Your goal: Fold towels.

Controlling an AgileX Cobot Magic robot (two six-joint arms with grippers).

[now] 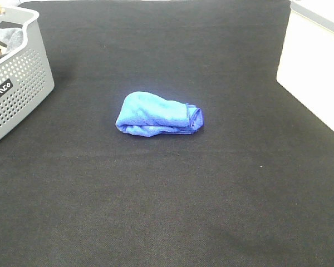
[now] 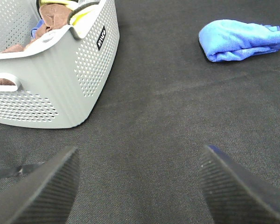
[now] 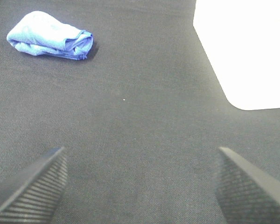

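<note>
The royal-blue towel (image 1: 158,114) lies as a compact folded bundle in the middle of the black table, its darker hem at its right end. It also shows in the left wrist view (image 2: 241,40) and in the right wrist view (image 3: 50,35). Neither arm shows in the exterior high view. My left gripper (image 2: 140,186) is open and empty, high over the table near the basket, well away from the towel. My right gripper (image 3: 140,184) is open and empty, over bare table near the white box, also well away from the towel.
A perforated grey basket (image 1: 23,89) with cloths in it stands at the table's left edge; it also shows in the left wrist view (image 2: 79,65). A white box (image 1: 314,78) stands at the right edge, also in the right wrist view (image 3: 242,51).
</note>
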